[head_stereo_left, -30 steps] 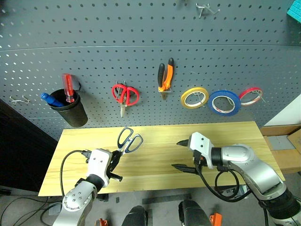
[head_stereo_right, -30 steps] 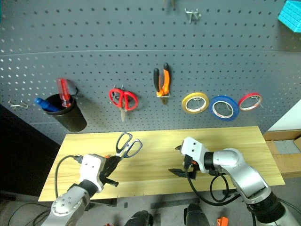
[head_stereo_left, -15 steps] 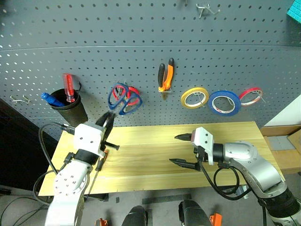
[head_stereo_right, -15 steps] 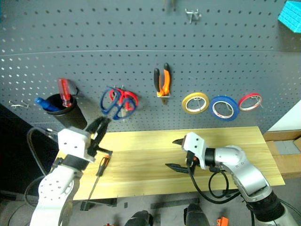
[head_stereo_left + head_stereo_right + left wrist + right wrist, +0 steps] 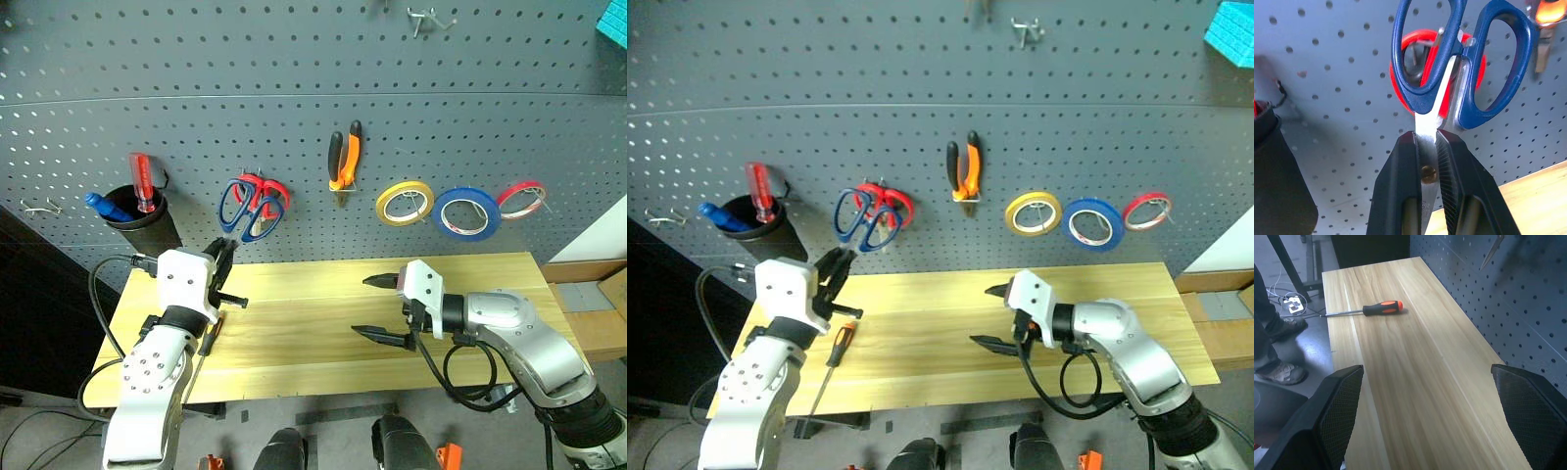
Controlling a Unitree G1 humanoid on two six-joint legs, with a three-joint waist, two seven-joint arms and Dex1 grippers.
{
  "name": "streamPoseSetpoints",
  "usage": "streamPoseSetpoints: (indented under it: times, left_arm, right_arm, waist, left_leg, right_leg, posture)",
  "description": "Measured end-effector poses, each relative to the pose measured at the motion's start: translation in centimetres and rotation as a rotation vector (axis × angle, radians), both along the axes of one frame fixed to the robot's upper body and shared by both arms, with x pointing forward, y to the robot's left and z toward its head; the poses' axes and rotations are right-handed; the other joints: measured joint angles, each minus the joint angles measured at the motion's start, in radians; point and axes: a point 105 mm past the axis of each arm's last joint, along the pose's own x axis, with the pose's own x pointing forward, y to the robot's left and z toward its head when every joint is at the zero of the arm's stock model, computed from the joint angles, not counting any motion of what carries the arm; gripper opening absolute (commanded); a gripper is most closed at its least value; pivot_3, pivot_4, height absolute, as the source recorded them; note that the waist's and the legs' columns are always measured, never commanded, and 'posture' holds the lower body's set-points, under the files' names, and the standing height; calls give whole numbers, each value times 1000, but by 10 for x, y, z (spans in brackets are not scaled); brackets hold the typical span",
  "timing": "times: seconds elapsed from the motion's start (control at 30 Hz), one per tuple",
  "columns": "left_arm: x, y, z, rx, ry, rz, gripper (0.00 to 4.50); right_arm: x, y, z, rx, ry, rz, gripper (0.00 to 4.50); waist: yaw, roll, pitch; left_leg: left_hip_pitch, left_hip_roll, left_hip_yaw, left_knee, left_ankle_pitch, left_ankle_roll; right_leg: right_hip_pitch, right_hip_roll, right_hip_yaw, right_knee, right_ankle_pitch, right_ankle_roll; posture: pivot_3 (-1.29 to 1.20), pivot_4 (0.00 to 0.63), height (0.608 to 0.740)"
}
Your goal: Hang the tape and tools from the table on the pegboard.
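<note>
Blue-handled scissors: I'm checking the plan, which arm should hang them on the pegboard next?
Left. The left gripper is already shut on the blue-handled scissors, holding them up against the pegboard by the red scissors. The right gripper hangs open over the table.

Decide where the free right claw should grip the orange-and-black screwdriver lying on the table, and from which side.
Probably the thick orange-and-black handle of the screwdriver, coming from above. It lies flat on the table near the front edge, shaft overhanging that edge, so the open right claw can straddle the handle crosswise; the shaft is slim.
</note>
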Motion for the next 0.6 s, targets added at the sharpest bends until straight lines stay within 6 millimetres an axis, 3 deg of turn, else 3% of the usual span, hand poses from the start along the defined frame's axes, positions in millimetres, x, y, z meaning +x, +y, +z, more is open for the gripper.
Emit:
streamPoseSetpoints:
  times: [0.37, 0.5, 0.6]
  left_arm:
    - [0, -3, -32, -88, 159, -6, 3507]
    - [-13, 5, -56, -86, 294, -4, 3507]
    - [-27, 35, -78, -69, 439, 94, 3507]
  right_arm:
    - [0, 1, 1, 2, -1, -1, 4500]
    - [-1, 1, -5, -12, 33, -9, 4500]
    - [-6, 6, -18, -49, 119, -13, 4500]
  waist:
    - [-2, 0, 0]
    - [-3, 0, 0]
    - [-3, 0, 0]
  left_leg:
    - [0, 0, 0, 0, 0, 0]
    - [0, 0, 0, 0, 0, 0]
    - [0, 0, -1, -1, 0, 0]
  right_leg:
    - [0, 0, 0, 0, 0, 0]
    - [0, 0, 0, 0, 0, 0]
    - [0, 0, 0, 1, 0, 0]
  posture:
    - [-16, 200, 740]
    - [-7, 204, 740]
    - [14, 204, 740]
